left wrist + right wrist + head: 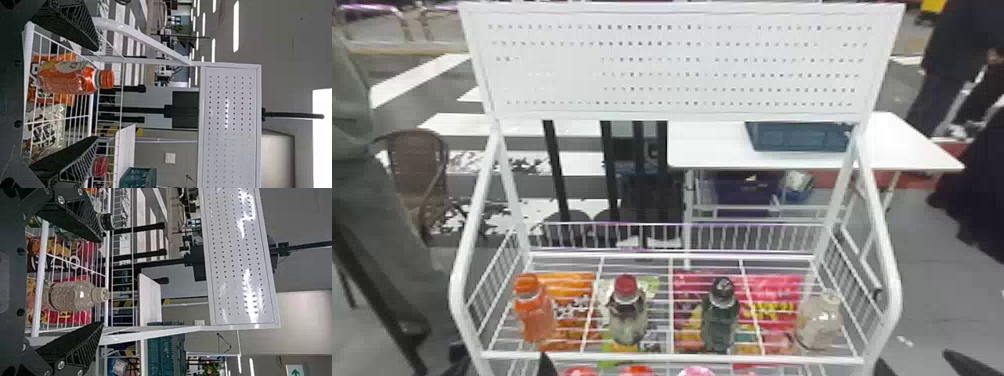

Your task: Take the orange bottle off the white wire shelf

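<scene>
Left gripper [501,364] moves open and empty, the two dark fingers [74,25] spread wide, just outside the front rail [672,356] of the white wire shelf [463,280]. You have the orange bottle [533,317] upright on the wire deck ahead of this hand, past that rail and in line with the space between the fingers, touching neither.

Edges frame your way in. To the hand's left, the shelf's side wall [492,271] runs forward close beside the bottle; to its right, a wider gap separates your target from the red-capped bottle [627,320]. Farther right stand the dark bottle [719,322] and the clear bottle [818,325]. Deeper in, beyond all four, you face the back fence [757,225], with room on the deck between it and the orange bottle. Above and ahead of the hand rises the perforated panel [677,65], while bright packages [572,285] show through the wires.

Both fingers point in toward the shelf, one to the left and one to the right, bracketing the bottle from your wrist's viewpoint. Your right gripper [916,361], also open and empty, is near the shelf's right front corner.
</scene>
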Robot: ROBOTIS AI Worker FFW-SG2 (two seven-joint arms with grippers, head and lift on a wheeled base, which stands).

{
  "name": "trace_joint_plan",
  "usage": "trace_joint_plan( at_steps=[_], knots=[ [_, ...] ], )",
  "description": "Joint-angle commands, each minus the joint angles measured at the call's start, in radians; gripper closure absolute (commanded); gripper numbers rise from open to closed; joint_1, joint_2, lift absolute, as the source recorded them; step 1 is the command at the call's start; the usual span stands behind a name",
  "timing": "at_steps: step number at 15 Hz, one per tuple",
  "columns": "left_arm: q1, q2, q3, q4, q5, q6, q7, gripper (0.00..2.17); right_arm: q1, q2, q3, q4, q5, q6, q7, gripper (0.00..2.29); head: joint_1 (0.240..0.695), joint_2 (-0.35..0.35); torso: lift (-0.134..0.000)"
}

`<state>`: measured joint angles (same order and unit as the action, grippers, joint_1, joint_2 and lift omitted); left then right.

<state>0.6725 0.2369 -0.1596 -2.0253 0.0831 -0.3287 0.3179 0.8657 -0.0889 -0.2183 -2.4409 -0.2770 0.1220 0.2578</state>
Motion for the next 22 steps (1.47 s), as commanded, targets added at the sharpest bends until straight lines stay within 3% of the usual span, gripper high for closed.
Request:
trace_joint_plan(
  at_steps=[1,4,8,22],
  knots=[
    [-0.113,-0.004,-0.037,0.151,0.001,-0.052,0.000,0.09,-0.005,-0.002,0.002,0.003,0.004,0.000,-0.002,0.15,0.499,0.000,0.000],
    [-0.238,-0.025,-0.060,0.309,0.006,-0.059,-0.020,0.09,-0.010,-0.003,0.004,0.011,0.002,0.000,-0.002,0.15,0.499,0.000,0.000],
    [-0.393,-0.028,-0.087,0.502,0.040,-0.083,-0.017,0.09,-0.011,-0.003,0.004,0.011,0.007,0.000,-0.002,0.15,0.499,0.000,0.000],
    [-0.637,-0.021,-0.084,0.801,0.081,-0.080,0.000,0.09,-0.007,-0.003,0.002,0.008,0.019,0.000,-0.003,0.15,0.499,0.000,0.000]
  ],
)
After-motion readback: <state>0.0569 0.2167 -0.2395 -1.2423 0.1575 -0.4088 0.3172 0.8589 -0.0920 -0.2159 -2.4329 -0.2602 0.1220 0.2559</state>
